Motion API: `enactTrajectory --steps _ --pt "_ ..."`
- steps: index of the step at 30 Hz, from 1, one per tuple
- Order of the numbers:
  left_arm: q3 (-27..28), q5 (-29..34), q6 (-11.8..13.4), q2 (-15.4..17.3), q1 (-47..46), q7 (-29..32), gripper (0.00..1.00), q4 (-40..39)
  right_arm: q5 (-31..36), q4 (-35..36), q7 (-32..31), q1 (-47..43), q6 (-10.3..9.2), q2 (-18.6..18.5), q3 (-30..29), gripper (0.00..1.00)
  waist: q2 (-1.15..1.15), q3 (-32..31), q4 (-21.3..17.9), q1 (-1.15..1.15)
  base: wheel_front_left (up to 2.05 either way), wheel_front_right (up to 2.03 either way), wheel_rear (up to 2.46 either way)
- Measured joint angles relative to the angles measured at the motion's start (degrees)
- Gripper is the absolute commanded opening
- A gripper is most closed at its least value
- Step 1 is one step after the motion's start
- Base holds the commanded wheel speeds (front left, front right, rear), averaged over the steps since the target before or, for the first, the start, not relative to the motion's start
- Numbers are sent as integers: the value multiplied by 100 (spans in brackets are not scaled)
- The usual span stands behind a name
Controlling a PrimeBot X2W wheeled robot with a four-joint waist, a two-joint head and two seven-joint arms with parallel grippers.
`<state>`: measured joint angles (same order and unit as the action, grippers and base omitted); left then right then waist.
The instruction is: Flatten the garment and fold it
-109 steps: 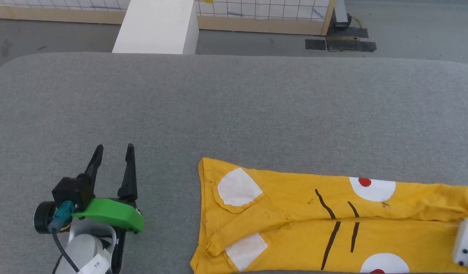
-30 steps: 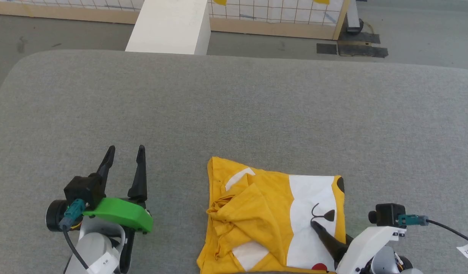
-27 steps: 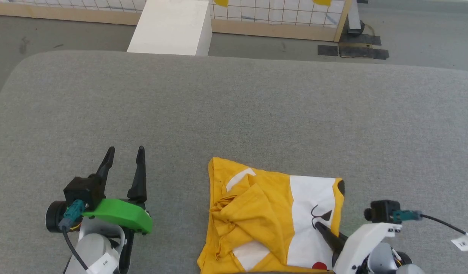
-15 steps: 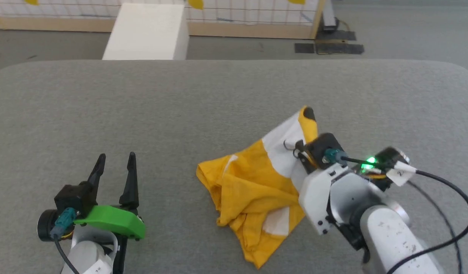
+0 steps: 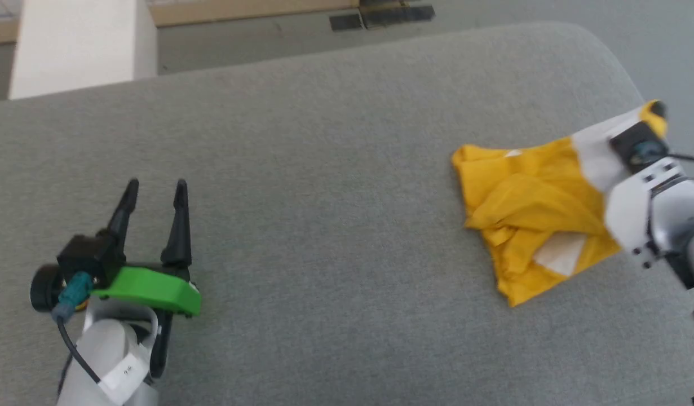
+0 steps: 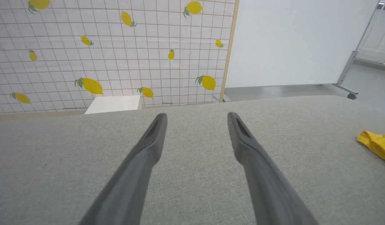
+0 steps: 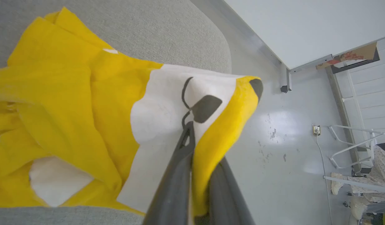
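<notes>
The yellow-orange garment [image 5: 527, 192] lies bunched near the grey table's far right corner, one white-and-yellow end lifted. In the right wrist view my right gripper [image 7: 194, 137] is shut on the garment [image 7: 86, 103] at the white muzzle patch [image 7: 161, 106], beside its black nose mark, with yellow cloth draped over one finger. The right arm [image 5: 651, 197] covers those fingers in the head view. My left gripper [image 5: 156, 189] rests open at the lower left, far from the cloth. The left wrist view shows the left gripper [image 6: 197, 117] holding nothing and the garment [image 6: 377, 143] at the right edge.
The grey padded table [image 5: 324, 169] ends in a rounded corner just beyond the garment. Grey floor [image 7: 289, 125] lies past that edge. A white box [image 5: 82, 45] stands behind the table's far side. A lemon-print screen [image 6: 111, 53] stands at the back.
The flat garment was folded over, then picked up by my right gripper and carried, bunched, toward the table's far right corner. The head camera has turned. The left gripper moved sideways.
</notes>
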<state>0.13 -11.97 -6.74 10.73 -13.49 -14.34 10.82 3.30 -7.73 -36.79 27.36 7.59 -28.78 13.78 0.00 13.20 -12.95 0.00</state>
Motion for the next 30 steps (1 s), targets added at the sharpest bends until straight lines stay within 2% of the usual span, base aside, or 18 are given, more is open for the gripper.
enactTrajectory --steps 8,15,16,17,18,24,30 --pt "-147 42 -1 178 -361 253 100 -337 204 -1093 787 528 1 -115 -918 0 0 666 -247 0 0 0 0" --pt "-203 41 -2 290 -445 343 100 -442 510 -1817 1238 923 1 129 -1589 0 0 1171 -237 1 0 0 0" --pt "-211 40 -2 297 -449 343 100 -433 535 -1913 1247 944 1 214 -1727 6 0 1216 -212 1 0 0 0" --pt "-216 38 -2 299 -450 342 100 -410 564 -2003 1263 947 1 278 -1834 44 0 1243 -179 1 0 0 0" --pt "-225 37 -2 299 -450 339 100 -392 578 -2103 1261 959 1 334 -1958 100 0 1257 -151 1 0 0 0" --pt "-281 -19 0 219 -421 213 100 -129 632 -2349 1365 939 1 475 -2552 100 0 1092 -15 1 0 0 0" --pt "-338 -82 31 19 -135 103 100 178 278 -1773 1593 424 0 653 -2719 100 0 547 108 0 0 0 0"
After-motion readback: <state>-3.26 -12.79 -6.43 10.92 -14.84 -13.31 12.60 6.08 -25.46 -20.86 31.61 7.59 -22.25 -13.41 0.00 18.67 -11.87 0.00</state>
